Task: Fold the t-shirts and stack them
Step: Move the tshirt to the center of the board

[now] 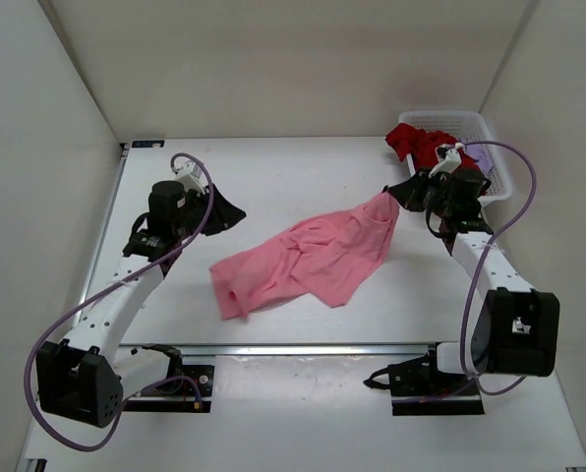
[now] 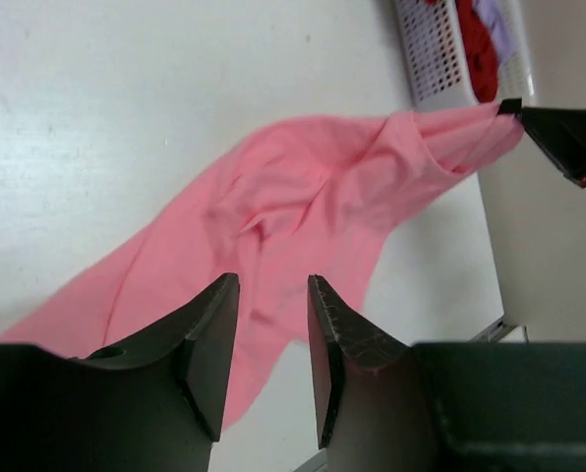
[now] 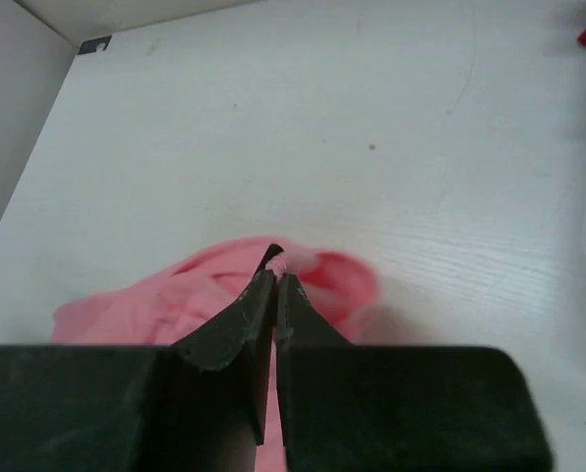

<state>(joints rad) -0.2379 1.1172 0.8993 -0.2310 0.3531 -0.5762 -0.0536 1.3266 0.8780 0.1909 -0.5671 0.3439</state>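
The pink t-shirt [image 1: 308, 261] lies crumpled across the middle of the table, and one corner of it is lifted toward the right. My right gripper [image 1: 389, 193] is shut on that corner, with a bit of pink cloth pinched at its tips [image 3: 278, 270]. My left gripper [image 1: 229, 211] hovers to the left of the shirt, apart from it. It is open, and nothing sits between its fingers [image 2: 271, 280]. The dark red t-shirt [image 1: 416, 143] hangs out of the basket at the back right, and the lavender t-shirt [image 1: 480, 155] lies inside it.
The white mesh basket [image 1: 450, 116] stands at the back right corner, just behind my right arm. White walls close in the table at the left, back and right. A metal rail [image 1: 303, 349] runs along the near edge between the arm bases.
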